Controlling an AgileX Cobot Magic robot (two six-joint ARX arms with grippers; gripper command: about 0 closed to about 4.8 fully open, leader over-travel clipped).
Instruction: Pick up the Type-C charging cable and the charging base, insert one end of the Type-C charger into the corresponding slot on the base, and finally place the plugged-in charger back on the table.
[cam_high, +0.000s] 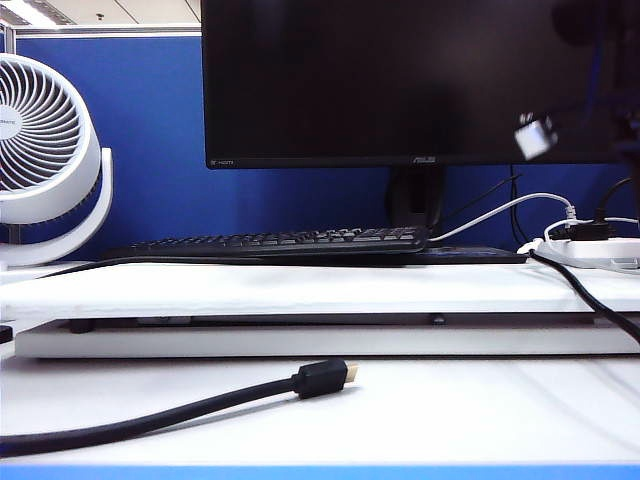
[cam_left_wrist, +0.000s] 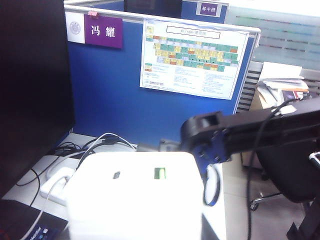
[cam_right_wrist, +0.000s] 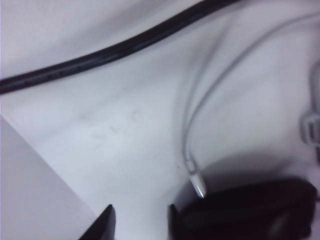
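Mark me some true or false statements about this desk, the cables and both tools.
1. The black HDMI cable lies unplugged on the table. True.
2. The right tool is clamped on the Type-C charging cable. False: it hangs low over the table with jaws open, and the cable's plug lies beside it.
3. The charging base is up off the table, right before the left wrist camera, evidently in the left tool. True.
4. The fan stands right of the monitor. False: it stands left.
5. The cable is plugged into the base. False: they are apart.
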